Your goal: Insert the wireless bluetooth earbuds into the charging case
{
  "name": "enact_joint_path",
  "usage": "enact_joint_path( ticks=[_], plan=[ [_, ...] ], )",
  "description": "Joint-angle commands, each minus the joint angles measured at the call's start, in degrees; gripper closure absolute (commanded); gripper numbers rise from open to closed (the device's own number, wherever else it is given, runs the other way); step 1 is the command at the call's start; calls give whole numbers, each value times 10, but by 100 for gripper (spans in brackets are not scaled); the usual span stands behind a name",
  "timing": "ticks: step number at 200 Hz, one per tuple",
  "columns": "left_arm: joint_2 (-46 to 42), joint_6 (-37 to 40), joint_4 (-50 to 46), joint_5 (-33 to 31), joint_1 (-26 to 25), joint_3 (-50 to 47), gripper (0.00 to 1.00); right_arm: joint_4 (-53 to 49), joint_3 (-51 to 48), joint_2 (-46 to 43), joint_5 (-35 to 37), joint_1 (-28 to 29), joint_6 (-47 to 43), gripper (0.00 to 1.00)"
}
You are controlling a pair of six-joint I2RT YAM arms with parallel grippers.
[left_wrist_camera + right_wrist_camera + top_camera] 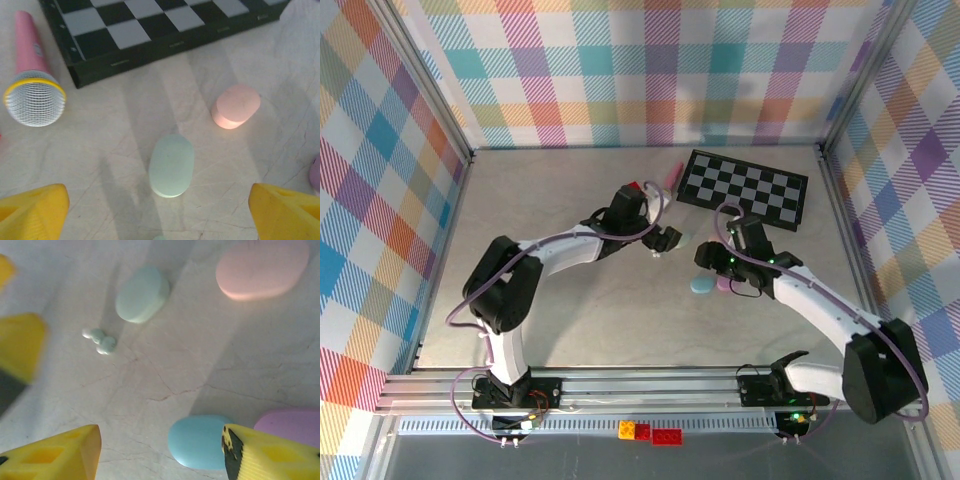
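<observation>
Right wrist view: mint earbuds (100,340) lie loose on the worktop (165,375), upper left, just beside the closed mint case (142,294). Left tool (157,200) and right tool (160,452) stand open, empty. Insertion is not yet begun.

The near-left part of the bench (570,320) lies bare, as does the strip along its left edge up to the far-left corner, so a hand could pass there freely. Toward the far-right corner the chessboard (745,188) blocks the way, with the pink microphone (670,178) just beside its left end.

Mid-bench is crowded. The mint case (171,165) sits ahead of the left hand (159,210), between its spread fingers, and the pink case (236,105) is near it with open bench between them. The blue case (200,440) and purple case (292,425) lie side by side under the right hand (159,445), whose fingers stand wide apart. The mint earbuds (100,340) lie near the mint case, with bare bench around them.
</observation>
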Motion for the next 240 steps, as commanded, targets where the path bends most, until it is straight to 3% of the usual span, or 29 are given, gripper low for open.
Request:
enact_joint_path(
  ticks=[1,40,90,163,225,240],
  plan=[
    [39,52,-131,-27,-23,69,8,-35,23,-33,17,-1,-31,35],
    [116,65,-277,-49,-35,189,8,-64,22,-76,26,-1,-35,35],
    [199,89,-369,-60,-47,297,14,-63,1,-100,22,-1,-21,35],
    [286,84,-405,-55,-47,404,22,-57,-21,-119,13,-1,-8,35],
    [293,79,-398,-59,-47,406,60,-46,-23,-115,-9,-1,11,36],
    [276,84,-385,-60,-46,387,62,-52,-15,-116,-12,-1,19,36]
  ],
)
